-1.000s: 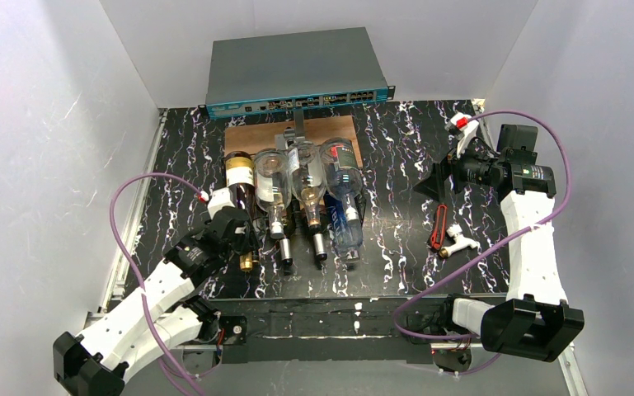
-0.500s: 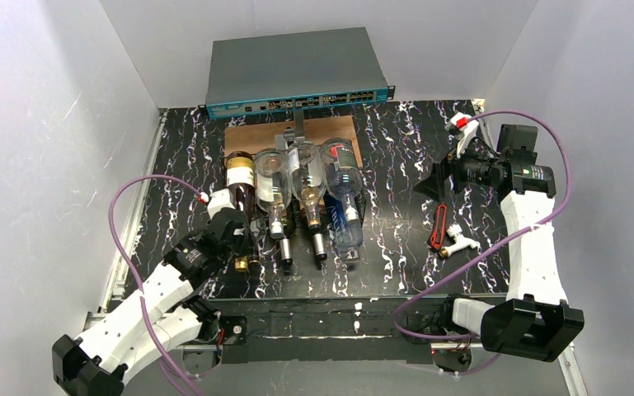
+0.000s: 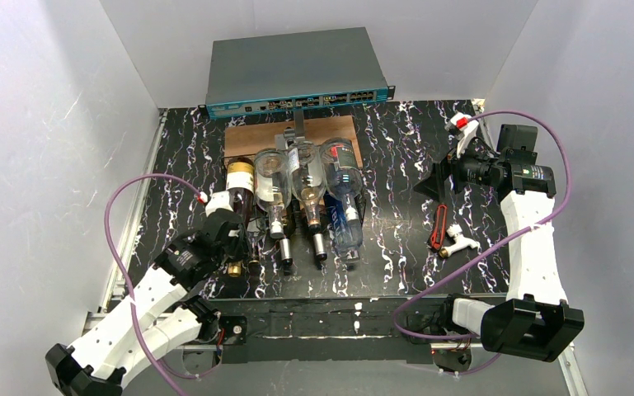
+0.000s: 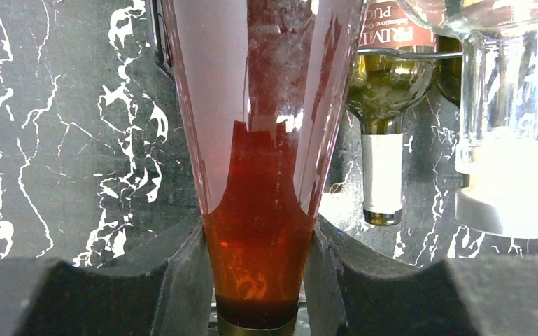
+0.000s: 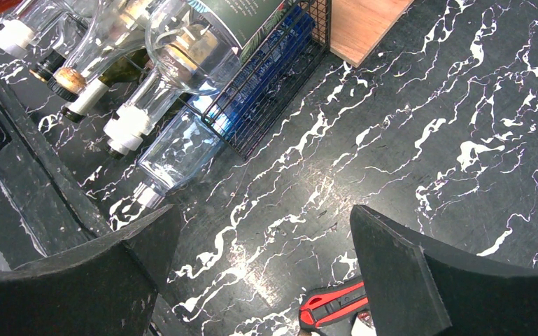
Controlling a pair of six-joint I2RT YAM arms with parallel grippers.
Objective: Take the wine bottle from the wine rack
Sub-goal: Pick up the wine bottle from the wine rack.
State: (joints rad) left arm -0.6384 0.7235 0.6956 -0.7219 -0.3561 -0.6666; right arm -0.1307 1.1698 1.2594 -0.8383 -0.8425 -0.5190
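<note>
Left gripper clamped on the neck of the wine bottle, leftmost in the row on the wine rack, centre-left of frame. Right gripper jaws spread, empty, over counter at right.

One wine bottle with reddish liquid, plus at least four other bottles from above; stacked too tightly for a firm total. One wine rack. One wooden board. One grey rack-mount box. Two grippers: left gripper, right gripper. Two purple cables. On the surface, one red-handled tool and one small white piece.
</note>
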